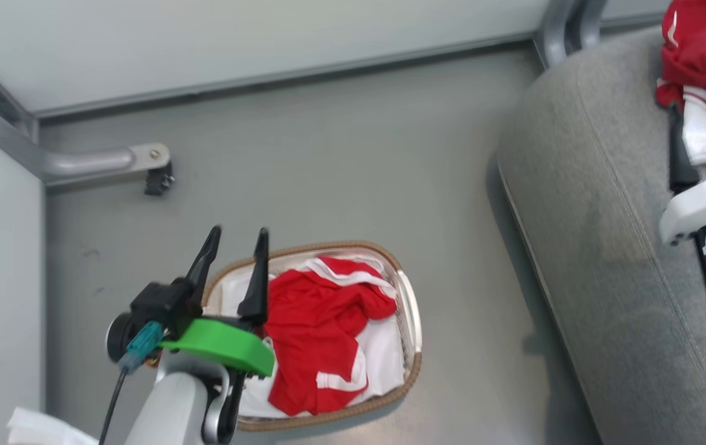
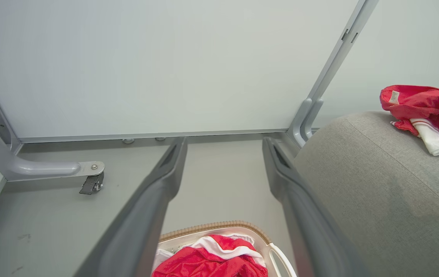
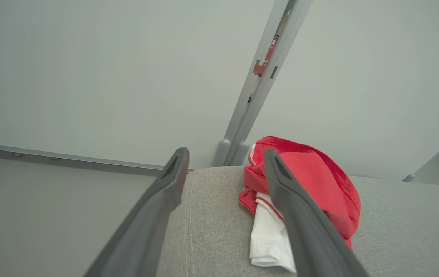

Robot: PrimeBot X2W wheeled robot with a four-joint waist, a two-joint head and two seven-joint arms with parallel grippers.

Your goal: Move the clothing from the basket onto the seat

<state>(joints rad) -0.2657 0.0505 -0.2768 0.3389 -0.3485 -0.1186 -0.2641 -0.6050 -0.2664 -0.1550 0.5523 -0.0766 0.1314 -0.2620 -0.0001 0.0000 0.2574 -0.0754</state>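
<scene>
Left gripper hangs over the left end of the small oval white plastic basket with brown woven rim, fingers spread wide, nothing between them. A bright red soft garment with white stripe trim lies crumpled inside. I judge it light, limp and prone to drape, so I'd pinch a raised fold mid-heap. On the right, a second red garment lies on the large light grey upholstered seat. Right gripper is beside it, fingers apart.
</scene>
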